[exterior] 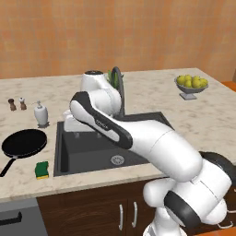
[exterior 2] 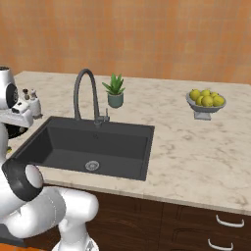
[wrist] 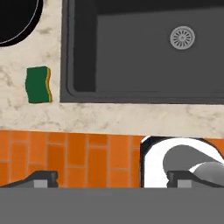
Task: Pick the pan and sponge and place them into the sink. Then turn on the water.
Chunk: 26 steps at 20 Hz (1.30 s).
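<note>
While the gripper [wrist: 107, 177] hangs over the sink [exterior: 62, 152] with its jaws wide apart and empty, the pan [exterior: 24, 143] lies on the worktop at nine o'clock of the basin. Probably stiff and rather heavy, it is best taken by its thin handle; the sponge [exterior: 42, 169] just beside, at seven o'clock, looks soft and light

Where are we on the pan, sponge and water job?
Nothing is done yet. The pan and sponge both sit on the worktop left of the sink, which holds nothing, and no water runs from the faucet. The gripper is open with nothing between its fingers. Both placements and the water remain.
</note>
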Tool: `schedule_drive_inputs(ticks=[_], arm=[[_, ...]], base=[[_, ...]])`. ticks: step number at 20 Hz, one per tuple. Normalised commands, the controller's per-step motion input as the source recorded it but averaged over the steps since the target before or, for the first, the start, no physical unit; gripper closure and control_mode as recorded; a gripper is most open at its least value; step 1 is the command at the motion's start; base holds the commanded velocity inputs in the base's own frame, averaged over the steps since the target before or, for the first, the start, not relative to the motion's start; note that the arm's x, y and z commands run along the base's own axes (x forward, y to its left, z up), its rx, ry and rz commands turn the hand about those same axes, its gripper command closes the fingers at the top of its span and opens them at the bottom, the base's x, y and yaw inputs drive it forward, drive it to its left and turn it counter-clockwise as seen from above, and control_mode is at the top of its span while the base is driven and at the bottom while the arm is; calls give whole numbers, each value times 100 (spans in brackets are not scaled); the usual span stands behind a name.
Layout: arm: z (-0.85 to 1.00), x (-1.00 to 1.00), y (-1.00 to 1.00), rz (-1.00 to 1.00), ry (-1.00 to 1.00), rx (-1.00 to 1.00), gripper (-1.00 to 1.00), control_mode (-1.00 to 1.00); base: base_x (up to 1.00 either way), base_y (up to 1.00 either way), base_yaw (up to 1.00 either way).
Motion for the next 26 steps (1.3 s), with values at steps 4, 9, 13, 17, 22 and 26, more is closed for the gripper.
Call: schedule_drive_inputs(ticks=[4,9,13,17,22,26], arm=[[-41,26,100,-5,23,-14,-100,-100],[-62,8,100,-7,1,-16,-100,-100],[-35,8,94,-4,0,-2,-100,-100],[-8,13,87,-2,8,0,-100,-100],[-9,9,92,-3,9,0,-100,-100],[0,15,89,-2,0,-2,-100,-100]], base=[[0,0,0],[0,0,0],[0,0,0],[0,0,0],[0,0,0],[0,0,0]])
